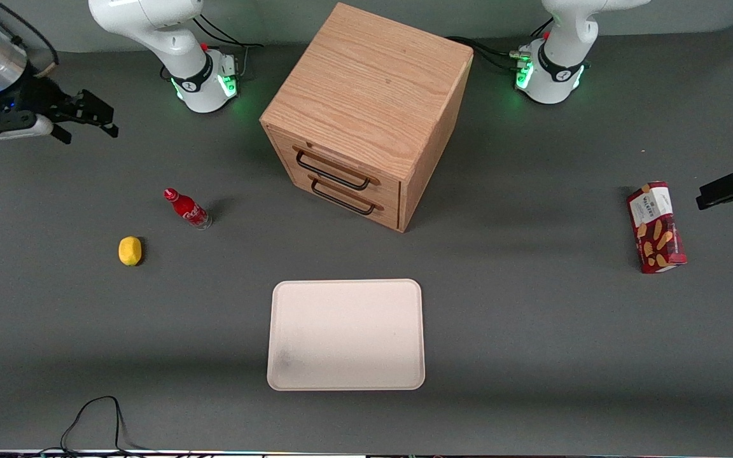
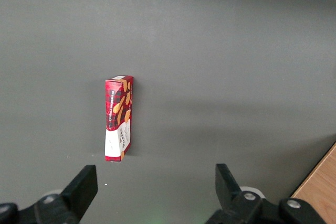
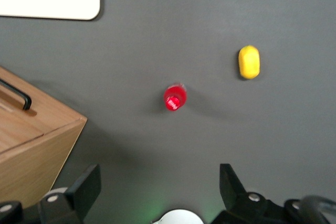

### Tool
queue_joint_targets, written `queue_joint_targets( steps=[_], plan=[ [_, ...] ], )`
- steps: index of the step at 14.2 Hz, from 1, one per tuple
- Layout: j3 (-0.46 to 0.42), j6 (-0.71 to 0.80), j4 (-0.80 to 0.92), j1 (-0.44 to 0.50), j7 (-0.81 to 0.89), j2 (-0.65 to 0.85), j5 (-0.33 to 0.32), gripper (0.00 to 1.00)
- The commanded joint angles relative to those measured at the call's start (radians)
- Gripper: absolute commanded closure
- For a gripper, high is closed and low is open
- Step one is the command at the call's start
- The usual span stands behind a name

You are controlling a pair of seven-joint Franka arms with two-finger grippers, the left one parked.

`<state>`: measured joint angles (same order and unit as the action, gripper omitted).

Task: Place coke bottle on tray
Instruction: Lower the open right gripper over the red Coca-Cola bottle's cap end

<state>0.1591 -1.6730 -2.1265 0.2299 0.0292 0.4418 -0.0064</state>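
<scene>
Gripper: the gripper [image 3: 157, 192] is hanging high over the working arm's end of the table, its two fingers [image 3: 86, 184] spread wide and holding nothing.
Coke bottle: the coke bottle [image 1: 187, 208] is standing upright on the bare dark table [image 1: 532, 331], apart from everything else (the wrist camera is looking straight down on its red cap).
Tray: the tray [image 1: 346, 334] is lying flat near the front camera, nearer to it than the bottle and well apart from it, with a faint dark smudge showing in one corner.
Lemon: a yellow lemon [image 1: 130, 250] is sitting near the bottle, a little nearer the front camera, not touching it.
Cabinet: a wooden two-drawer cabinet [image 1: 366, 114] is standing mid-table, its drawers closed.
Snack box: a red snack box [image 1: 656, 227] is lying toward the parked arm's end.
</scene>
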Motion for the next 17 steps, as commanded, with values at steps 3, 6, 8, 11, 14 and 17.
queue_joint_targets(
  steps=[3, 6, 8, 11, 14, 17],
  plan=[
    [0.013, -0.025, -0.076, 0.023, 0.02, 0.057, -0.052, 0.0],
    [0.013, -0.066, -0.119, 0.023, 0.017, 0.046, -0.078, 0.0],
    [0.016, -0.118, -0.165, 0.023, 0.011, 0.044, -0.079, 0.0],
    [0.016, -0.223, -0.245, 0.023, 0.011, 0.043, -0.078, 0.0],
    [0.016, -0.316, -0.28, 0.02, 0.011, -0.006, -0.078, 0.0],
    [0.037, -0.416, -0.322, 0.019, 0.011, -0.051, -0.078, 0.0]
  ],
)
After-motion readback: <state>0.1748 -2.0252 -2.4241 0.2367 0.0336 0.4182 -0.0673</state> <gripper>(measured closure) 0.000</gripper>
